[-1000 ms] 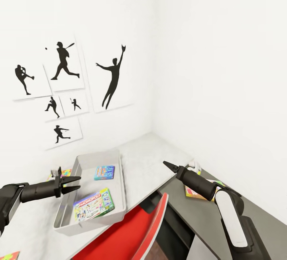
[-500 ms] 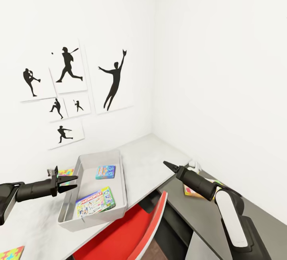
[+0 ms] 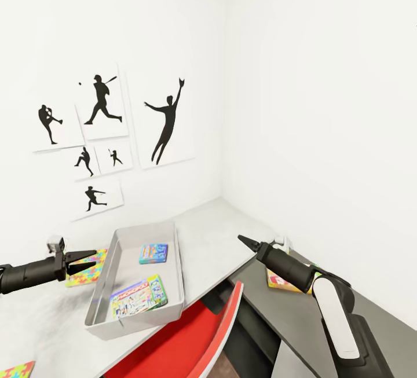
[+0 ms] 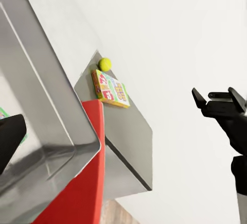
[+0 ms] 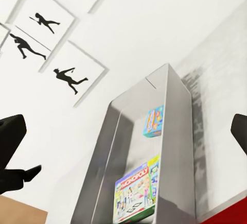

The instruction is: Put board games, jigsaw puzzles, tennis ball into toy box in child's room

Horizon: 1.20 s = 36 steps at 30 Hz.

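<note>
Left gripper (image 3: 87,259) hangs open and empty over a jigsaw puzzle (image 3: 87,267) beside the toy box (image 3: 176,262) — not lined up to grab; right gripper (image 3: 244,241) — jaws unclear.

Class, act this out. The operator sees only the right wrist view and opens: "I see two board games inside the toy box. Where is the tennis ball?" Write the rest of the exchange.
Observer: The tennis ball lies outside the toy box, on a lower grey surface against the wall.
Operator: Anything beside it?
Observer: A third board game lies flat right next to the ball.
Operator: And the puzzles?
Observer: One jigsaw puzzle lies on the table beside the box, at the tips of the open left pincer.
</note>
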Motion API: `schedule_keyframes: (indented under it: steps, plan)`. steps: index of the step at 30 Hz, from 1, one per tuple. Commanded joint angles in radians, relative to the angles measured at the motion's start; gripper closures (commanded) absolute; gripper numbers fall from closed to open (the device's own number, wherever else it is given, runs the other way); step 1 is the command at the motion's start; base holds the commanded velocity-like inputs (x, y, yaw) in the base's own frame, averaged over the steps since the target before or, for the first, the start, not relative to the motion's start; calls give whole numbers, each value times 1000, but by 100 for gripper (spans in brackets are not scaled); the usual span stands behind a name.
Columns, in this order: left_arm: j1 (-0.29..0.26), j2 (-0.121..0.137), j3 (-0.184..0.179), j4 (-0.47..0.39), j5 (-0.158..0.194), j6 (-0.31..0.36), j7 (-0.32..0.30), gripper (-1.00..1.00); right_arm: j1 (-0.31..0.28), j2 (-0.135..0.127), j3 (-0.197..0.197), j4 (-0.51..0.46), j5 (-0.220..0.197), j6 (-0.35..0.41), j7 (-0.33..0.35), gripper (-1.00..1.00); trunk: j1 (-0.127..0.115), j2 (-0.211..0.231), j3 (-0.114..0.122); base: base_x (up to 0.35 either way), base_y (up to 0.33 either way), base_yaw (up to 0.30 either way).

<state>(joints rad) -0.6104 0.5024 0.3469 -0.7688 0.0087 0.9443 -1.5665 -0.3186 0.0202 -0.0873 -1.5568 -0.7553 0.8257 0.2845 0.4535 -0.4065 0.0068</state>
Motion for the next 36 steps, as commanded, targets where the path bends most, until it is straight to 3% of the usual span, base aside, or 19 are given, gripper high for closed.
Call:
schedule_keyframes:
  steps: [1, 5, 11, 19, 36]
  plan:
    - [0, 5, 3, 0, -1, 10, -4, -100, -1, 1, -3, 1, 4, 6, 6, -100, 0, -1, 1, 0, 0, 0]
    - [4, 35, 14, 0, 0, 11, -4, -100, -1, 1, -3, 3, 3, 6, 6, -100, -3, 6, 11, 0, 0, 0]
    - [6, 58, 16, 0, 0, 16, -4, -100, -1, 1, -4, 4, 1, 2, 5, -100, -3, 7, 20, 0, 0, 0]
    - [6, 65, 17, 0, -1, 18, -4, -100, -1, 0, -7, 42, -3, -36, 5, -100, -3, 7, 33, 0, 0, 0]
    - [6, 80, 14, -1, -3, 19, -4, -100, -1, 0, -9, 57, -7, -40, 7, -100, -3, 7, 60, -47, 0, 0]
